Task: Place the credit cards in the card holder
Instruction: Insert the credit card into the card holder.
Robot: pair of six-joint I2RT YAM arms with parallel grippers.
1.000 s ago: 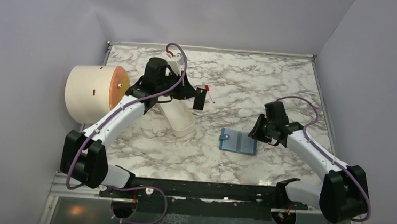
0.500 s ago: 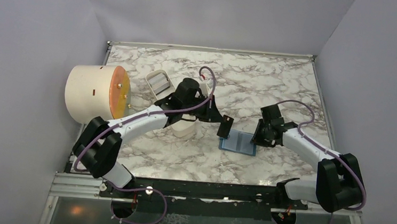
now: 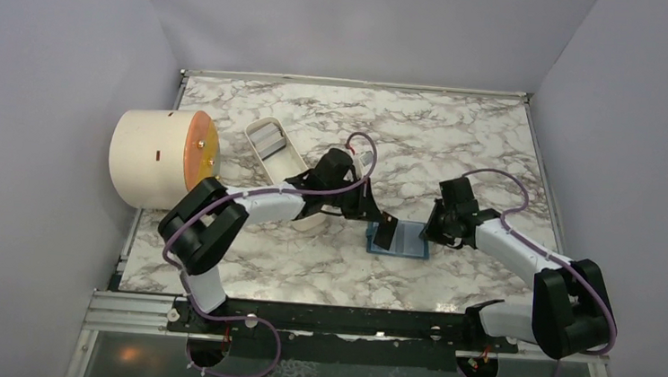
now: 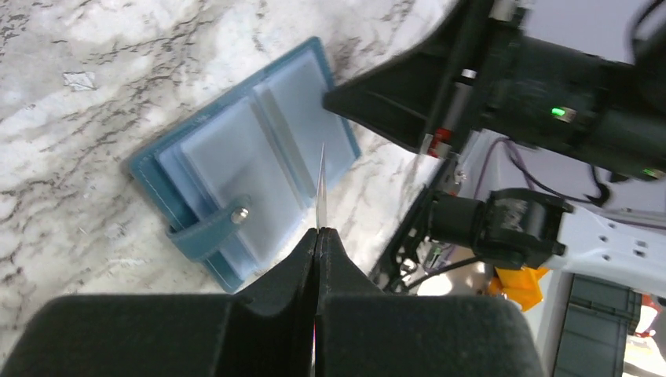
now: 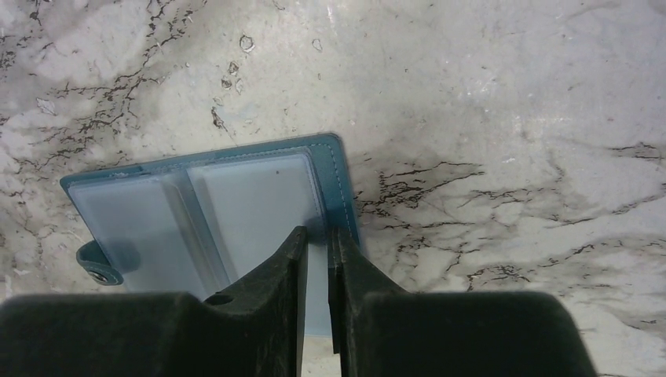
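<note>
Marble-patterned table [image 3: 461, 135], grey walls all round. Right of centre on it, the flat teal-blue two-panel card holder [image 3: 405, 242] lies open, its pale pocket panels facing up and both looking empty. My left end effector [image 4: 318, 234] is clenched on a thin dark grey card [image 4: 321, 181], held edge-on just over the holder and not yet in a pocket. My right end effector [image 5: 316, 236] has its tips down at the right panel, jaws nearly together; whether they pinch it I cannot tell. Further left sit a long white oval tray [image 3: 286, 156] and a cream cylinder [image 3: 148, 160]. I judge nothing is stowed yet. This card needs sliding in, and I cannot spot a second card.
</note>
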